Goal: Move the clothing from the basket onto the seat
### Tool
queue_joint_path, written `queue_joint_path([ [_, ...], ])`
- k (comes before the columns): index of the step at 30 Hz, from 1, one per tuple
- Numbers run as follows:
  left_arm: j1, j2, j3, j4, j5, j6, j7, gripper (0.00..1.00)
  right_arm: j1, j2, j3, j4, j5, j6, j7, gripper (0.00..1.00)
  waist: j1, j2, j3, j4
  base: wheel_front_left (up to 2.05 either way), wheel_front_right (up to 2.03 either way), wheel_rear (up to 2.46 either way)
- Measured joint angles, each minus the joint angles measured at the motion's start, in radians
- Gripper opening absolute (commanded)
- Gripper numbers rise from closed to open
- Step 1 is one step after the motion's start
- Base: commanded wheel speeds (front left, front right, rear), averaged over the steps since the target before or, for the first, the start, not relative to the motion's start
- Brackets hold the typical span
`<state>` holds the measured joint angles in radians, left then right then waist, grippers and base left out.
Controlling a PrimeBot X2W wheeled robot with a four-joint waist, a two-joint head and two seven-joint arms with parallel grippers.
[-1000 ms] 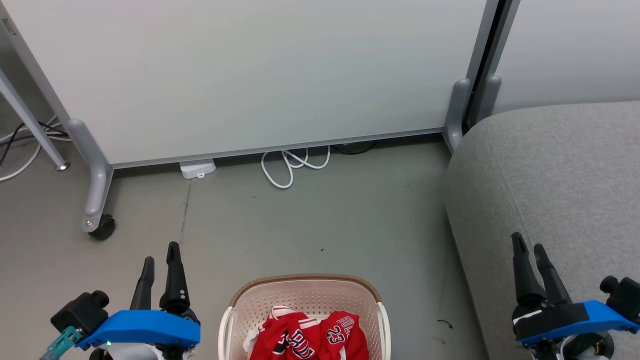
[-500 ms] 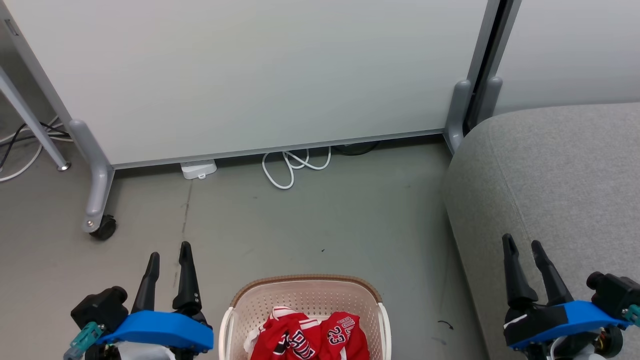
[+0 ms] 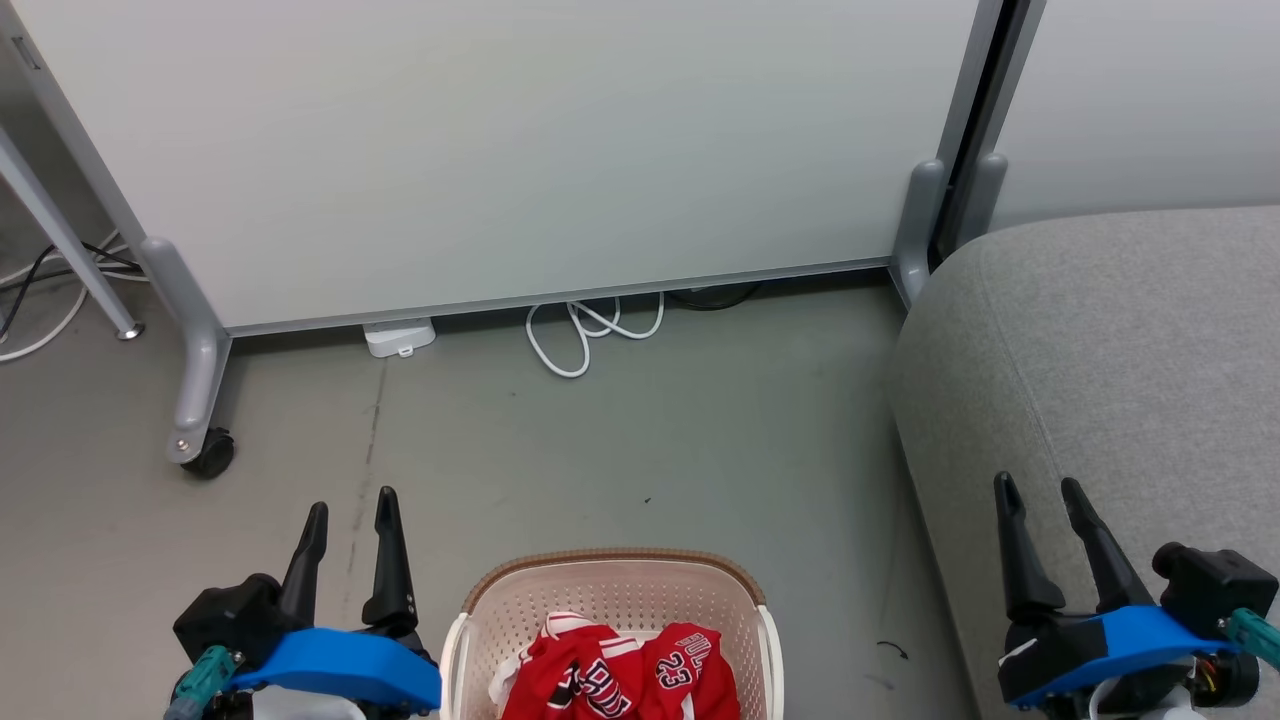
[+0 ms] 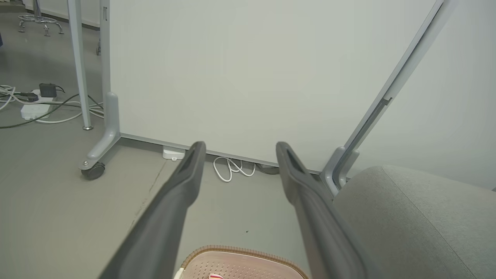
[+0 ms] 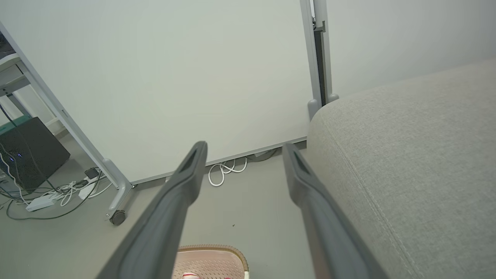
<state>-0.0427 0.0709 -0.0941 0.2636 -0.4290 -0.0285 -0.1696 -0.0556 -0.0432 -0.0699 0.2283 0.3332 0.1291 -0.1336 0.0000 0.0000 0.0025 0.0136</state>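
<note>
Both hands were empty. The left gripper [image 3: 351, 503] stood just beside the basket [image 3: 610, 556], at its left, with jaws spread wide, and the right gripper [image 3: 1036, 484] — spread wide too — hovered before the side of the seat [image 3: 1120, 350]. The clothing [image 3: 610, 675] lay bunched inside the basket, which stood on the floor [image 3: 640, 440] between the two arms; the bottom edge of the head view cut part of it off.

Several things could go wrong, in my judgement. The red pieces lay pressed together, so one pinch might lift both, or lift one and drop the other on the floor. The basket looked light; a finger that caught its rim or its holes could tip it or drag it. The right arm was near the rounded edge of the seat, and a careless swing could strike the cushion.

Around them were a pale partition panel [image 3: 500, 150] on a wheeled foot [image 3: 205, 455], a coiled white cable [image 3: 585, 335] and a small white box [image 3: 398, 337] at its base — all well apart from the basket. Only the basket's own wall stood between the fingers and the clothing.
</note>
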Motion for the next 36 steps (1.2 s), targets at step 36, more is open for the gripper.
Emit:
queue_joint_path([
  [36, -0.001, -0.002, -0.018, 0.024, 0.267, 0.003, -0.075, 1.00, 0.003, -0.003, 0.004, -0.007, -0.304, 0.000, -0.063, 1.00, 0.0000, 0.0000, 0.009, 0.006, 0.00, 0.00, 0.00],
])
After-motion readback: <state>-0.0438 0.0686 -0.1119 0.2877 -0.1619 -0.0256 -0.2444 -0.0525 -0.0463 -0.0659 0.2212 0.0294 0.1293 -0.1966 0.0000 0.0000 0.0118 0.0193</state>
